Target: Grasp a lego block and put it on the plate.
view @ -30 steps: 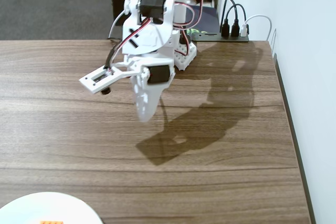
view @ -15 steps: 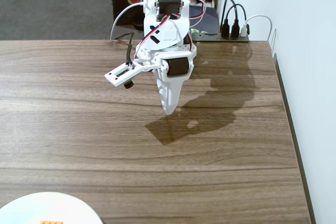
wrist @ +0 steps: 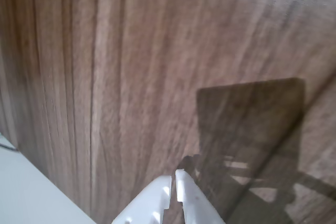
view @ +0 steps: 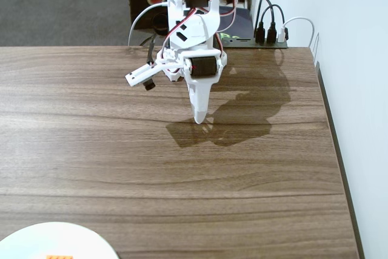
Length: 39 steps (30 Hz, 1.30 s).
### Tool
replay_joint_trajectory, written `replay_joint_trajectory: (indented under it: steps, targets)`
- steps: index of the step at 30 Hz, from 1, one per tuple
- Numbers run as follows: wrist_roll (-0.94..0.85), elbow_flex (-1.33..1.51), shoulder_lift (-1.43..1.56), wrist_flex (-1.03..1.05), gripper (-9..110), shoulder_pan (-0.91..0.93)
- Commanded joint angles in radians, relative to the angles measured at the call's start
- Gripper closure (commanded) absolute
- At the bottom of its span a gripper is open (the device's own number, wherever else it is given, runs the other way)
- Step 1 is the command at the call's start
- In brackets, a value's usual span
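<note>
An orange lego block lies on the white plate at the bottom left edge of the fixed view, only its top edge showing. My white gripper hangs far from it, near the back middle of the wooden table, pointing down with its tip just above the surface. In the wrist view the gripper enters from the bottom edge, its two white fingers almost touching, nothing between them, bare wood under them. Block and plate are out of the wrist view.
The arm's base stands at the table's back edge. A black power strip with plugs sits behind it on the right. A white wall borders the table's right edge.
The arm has swung right and pulled back toward its base, and the gripper has lowered closer to the table. The block stays on the plate.
</note>
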Motion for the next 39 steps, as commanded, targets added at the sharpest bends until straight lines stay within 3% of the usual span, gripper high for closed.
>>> replay_joint_trajectory:
  steps: [1,19,39]
  targets:
    - [0.015,0.002,0.063,0.048,101,0.015]
    - [0.055,0.048,0.362,0.279,101,0.069]
    - [0.057,0.049,0.364,0.279,101,0.071]
